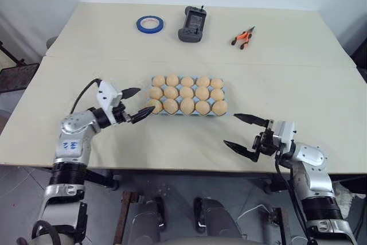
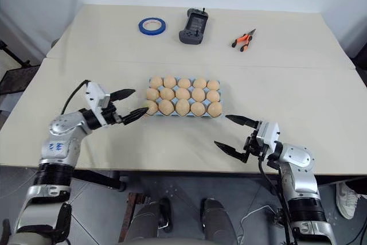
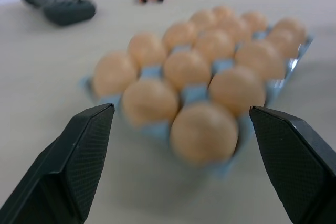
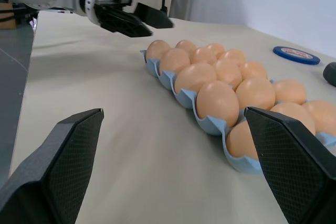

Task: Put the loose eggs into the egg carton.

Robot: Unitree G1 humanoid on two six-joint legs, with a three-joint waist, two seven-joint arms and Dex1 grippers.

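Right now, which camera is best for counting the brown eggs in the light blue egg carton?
The left eye view is best: it looks down on the light blue moulded egg carton, so all three rows of smooth tan-brown eggs show. The right eye view shows much the same. Both wrist views see it low from the side, where near eggs hide far ones.

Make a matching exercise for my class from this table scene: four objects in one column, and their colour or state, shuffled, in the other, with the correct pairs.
Objects:
1. tape ring
2. pliers
3. egg carton
4. left gripper

Descriptions:
A. orange handles, far right part of the table
B. open, empty, beside the carton's left end
C. dark blue, lying flat at the far side
D. light blue, every cup filled with an egg

Pairs: 1-C, 2-A, 3-D, 4-B
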